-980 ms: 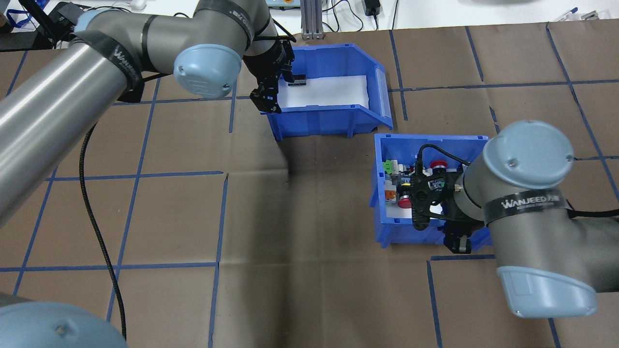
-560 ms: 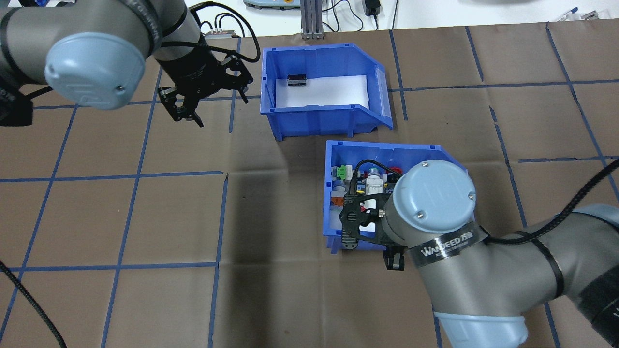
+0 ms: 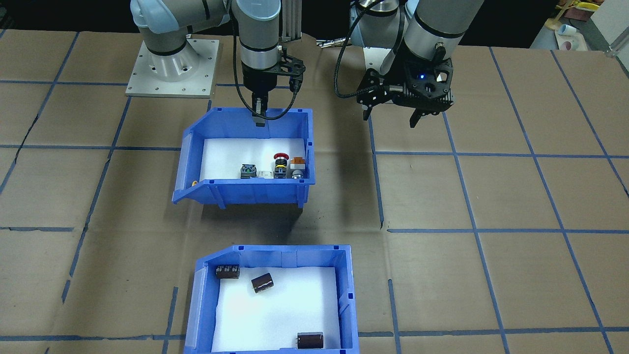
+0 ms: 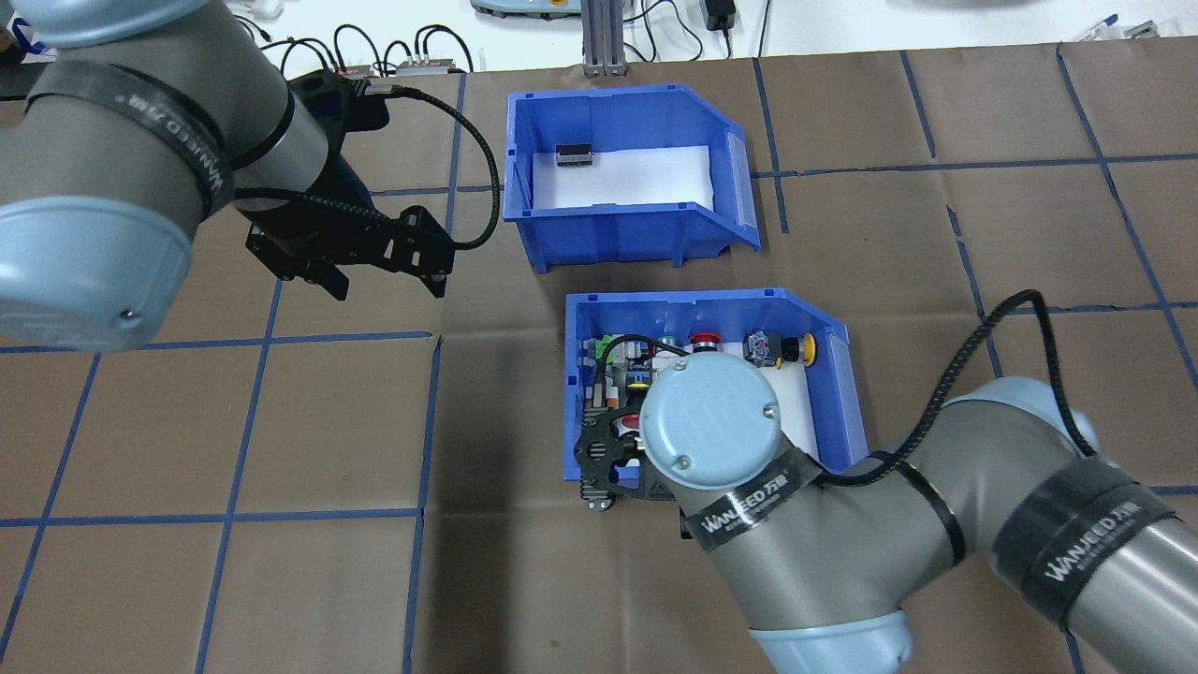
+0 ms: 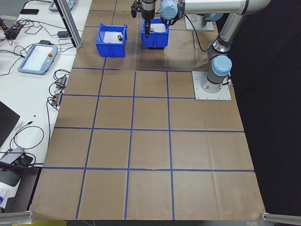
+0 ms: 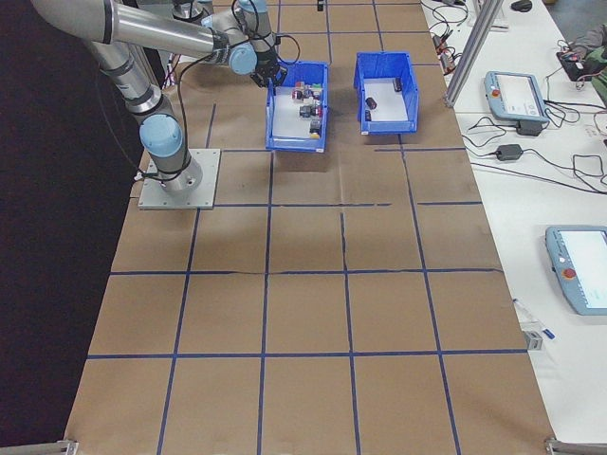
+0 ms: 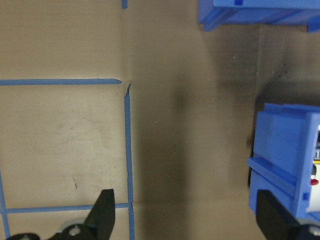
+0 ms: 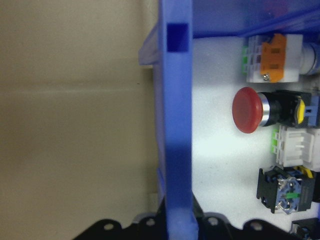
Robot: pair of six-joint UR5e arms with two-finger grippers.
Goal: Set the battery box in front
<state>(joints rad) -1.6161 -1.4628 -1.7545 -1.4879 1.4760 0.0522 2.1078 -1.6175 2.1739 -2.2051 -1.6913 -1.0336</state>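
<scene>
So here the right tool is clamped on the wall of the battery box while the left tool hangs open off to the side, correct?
Not quite. The right tool is clamped on the wall of the switch bin, not the battery box, which sits untouched; the front-facing and right wrist views show it. The left tool does hang open off to the side.

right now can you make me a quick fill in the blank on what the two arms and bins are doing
1. The right end effector is clamped on the near wall of the bin that holds the ____.
2. The battery box holds ____ dark cylinders on its white liner.
3. The left end effector hangs over bare table, its fingers ____ and holding nothing.
4. In the overhead view, the battery box sits ____ from the robot than the switch bin.

Missing words: push-button switches; three; open; farther
</scene>
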